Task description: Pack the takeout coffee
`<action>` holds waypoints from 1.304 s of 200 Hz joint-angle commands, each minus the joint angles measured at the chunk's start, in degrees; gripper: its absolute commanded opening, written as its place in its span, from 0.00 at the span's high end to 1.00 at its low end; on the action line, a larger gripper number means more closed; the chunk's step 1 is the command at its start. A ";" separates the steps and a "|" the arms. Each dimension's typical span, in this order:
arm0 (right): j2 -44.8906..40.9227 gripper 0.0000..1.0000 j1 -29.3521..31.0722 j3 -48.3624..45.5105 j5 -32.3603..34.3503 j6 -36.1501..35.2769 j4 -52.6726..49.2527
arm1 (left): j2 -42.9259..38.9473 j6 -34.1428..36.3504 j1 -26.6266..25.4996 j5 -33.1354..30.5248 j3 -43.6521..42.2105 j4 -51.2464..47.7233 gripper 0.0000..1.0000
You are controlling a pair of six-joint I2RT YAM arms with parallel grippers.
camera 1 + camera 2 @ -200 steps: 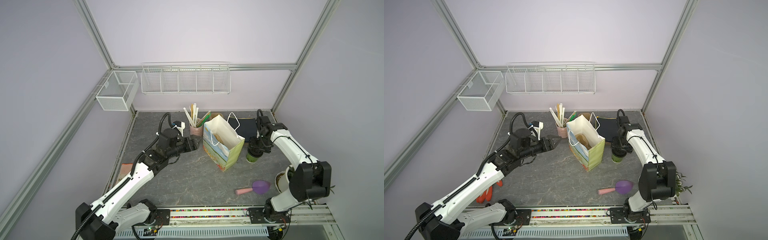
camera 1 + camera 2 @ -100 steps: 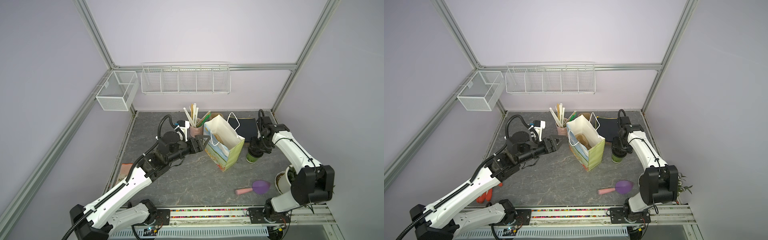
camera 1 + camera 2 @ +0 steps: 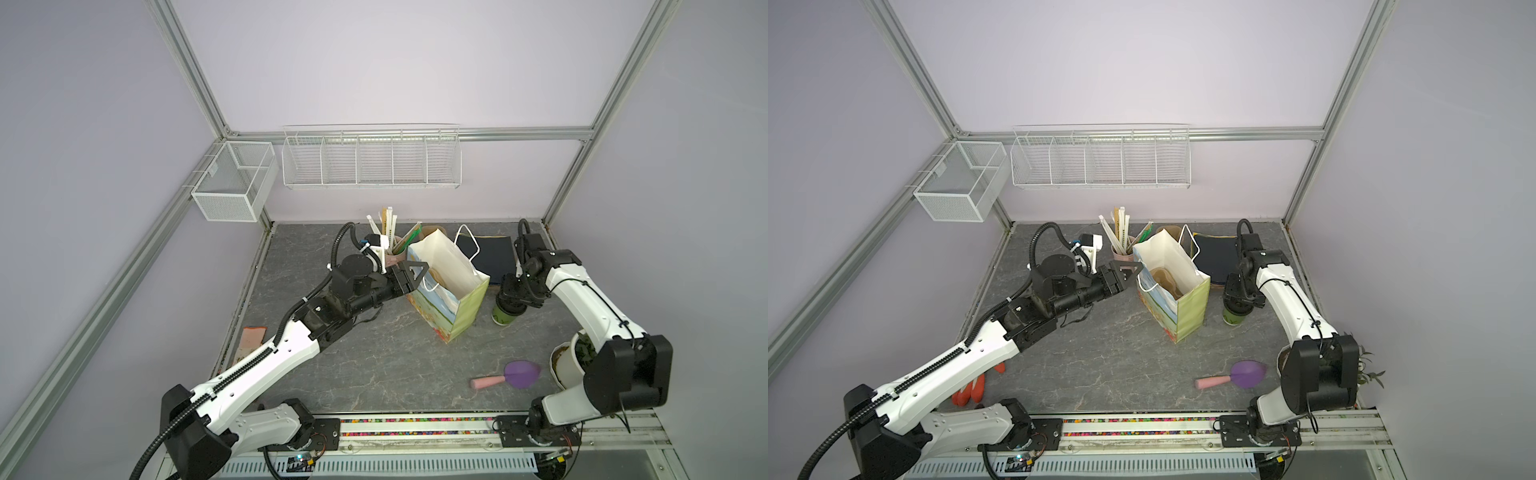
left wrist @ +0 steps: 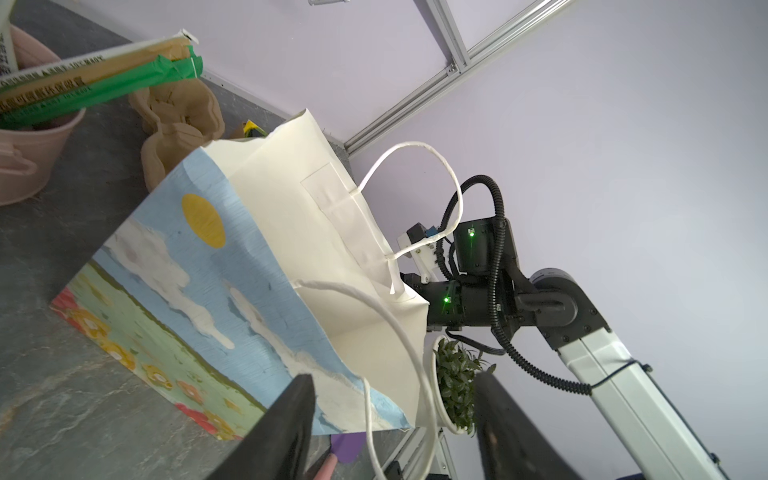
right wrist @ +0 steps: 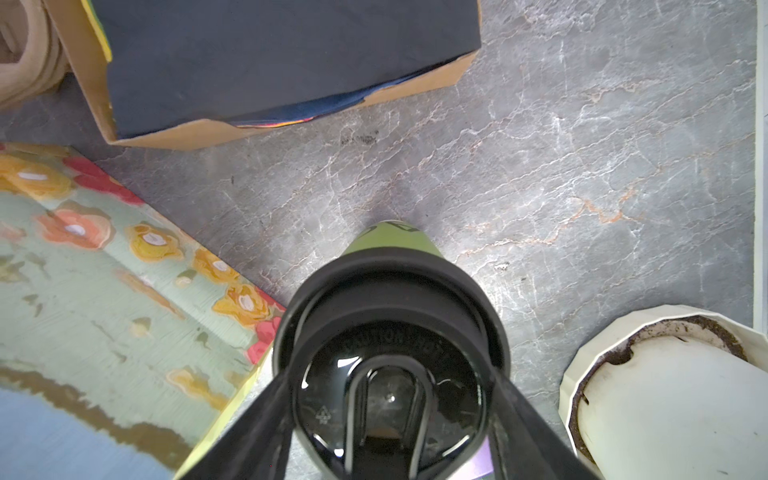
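Both right gripper [image 5: 390, 374] jaws flank the black-lidded green paper cup [image 3: 503, 319]; clamped, I cannot tell. Light, crushable: I'd take its stiff rim. Left gripper [image 3: 411, 274] jaws stand apart.

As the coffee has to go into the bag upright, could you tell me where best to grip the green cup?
Probably the black lid, at its rim, from above: the cup stands upright beside the paper bag, so a side approach looks cramped, and the round rim suits the fingers.
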 commanded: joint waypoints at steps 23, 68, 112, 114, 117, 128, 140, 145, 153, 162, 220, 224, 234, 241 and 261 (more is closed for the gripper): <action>-2.92 0.33 -0.26 -1.27 -1.02 -0.31 0.12 | 0.93 0.75 -0.28 0.68 3.57 -0.05 0.62; -5.78 0.33 -0.26 -1.26 -0.74 -0.29 -0.53 | 1.82 2.59 -0.26 0.34 4.31 -1.94 0.95; -8.15 0.33 -0.25 -0.92 -0.99 -0.40 -1.78 | 3.01 4.24 0.53 0.70 4.88 -3.60 1.00; -8.23 0.33 -0.19 -0.92 -1.00 -0.41 -1.88 | 3.10 4.32 0.58 0.73 4.88 -3.63 1.00; -8.47 0.33 -0.18 -0.85 -1.07 -0.42 -1.96 | 3.12 4.34 0.63 0.83 4.88 -3.69 1.00; -9.17 0.33 -0.17 -0.58 -1.06 -0.35 -2.45 | 3.27 4.39 1.05 1.11 4.88 -3.73 1.00; -10.36 0.33 -0.16 -0.10 -1.10 -0.45 -3.10 | 3.35 4.52 1.76 1.68 4.80 -3.75 1.00; -10.82 0.33 -0.17 0.17 -1.08 -0.54 -3.41 | 3.30 4.69 2.09 2.02 4.80 -3.88 1.00; -11.71 0.33 -0.17 0.86 -1.14 -0.70 -4.08 | 3.34 4.81 2.92 2.45 4.79 -4.19 1.00; -12.66 0.33 -0.08 1.65 -1.12 -0.93 -4.63 | 3.26 4.79 4.06 3.11 4.58 -4.43 1.00; -17.43 0.34 0.62 7.01 -1.18 -2.31 -8.09 | 3.43 6.37 7.72 6.71 4.95 -5.35 1.00; -17.62 0.34 0.75 7.29 -1.18 -2.36 -8.32 | 3.45 6.32 7.72 7.00 5.01 -5.27 1.00; -18.02 0.34 0.80 7.81 -0.91 -2.72 -8.79 | 3.49 6.35 7.72 8.35 4.93 -4.11 1.00; -18.16 0.34 0.81 7.98 -0.62 -2.90 -9.03 | 3.36 6.13 7.72 9.11 4.87 -3.82 1.00; -18.21 0.34 0.80 7.59 -0.45 -3.38 -9.35 | 1.87 5.88 7.72 9.74 4.22 -3.72 0.66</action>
